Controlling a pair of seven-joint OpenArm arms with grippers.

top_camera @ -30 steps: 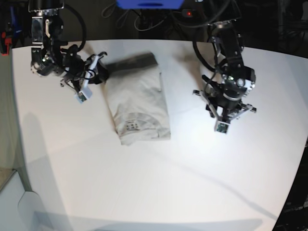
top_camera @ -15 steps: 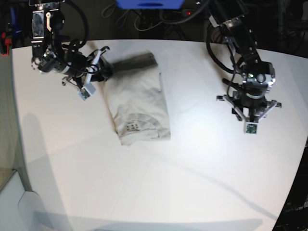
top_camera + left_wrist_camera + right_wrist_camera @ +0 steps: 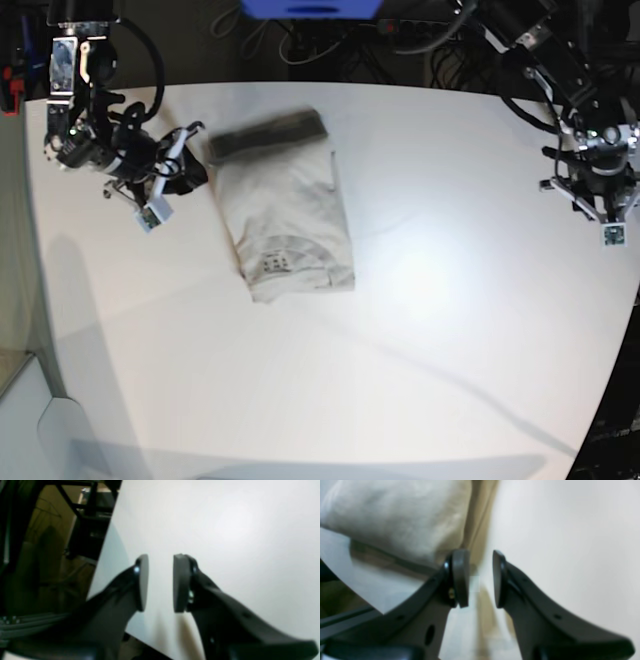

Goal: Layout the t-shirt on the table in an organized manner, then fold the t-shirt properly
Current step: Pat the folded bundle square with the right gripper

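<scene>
Folded t-shirt (image 3: 288, 215) lying flat near the middle of the white table (image 3: 400, 360), neck label facing up, right gripper (image 3: 480, 578) just beside its far-left edge, jaws parted and empty, left gripper (image 3: 160, 582) well apart at the table's edge, jaws parted, grasping nothing.

Base view overlooks the table (image 3: 400, 330); wrist views skim it.

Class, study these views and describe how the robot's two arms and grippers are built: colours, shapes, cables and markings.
Both arms are black and metal-grey, with looping black cables. The left gripper and right gripper each have two matte black curved fingers ending in flat dark grey pads. In the base view, each wrist carries white brackets and a small green-marked module, right and left.
</scene>
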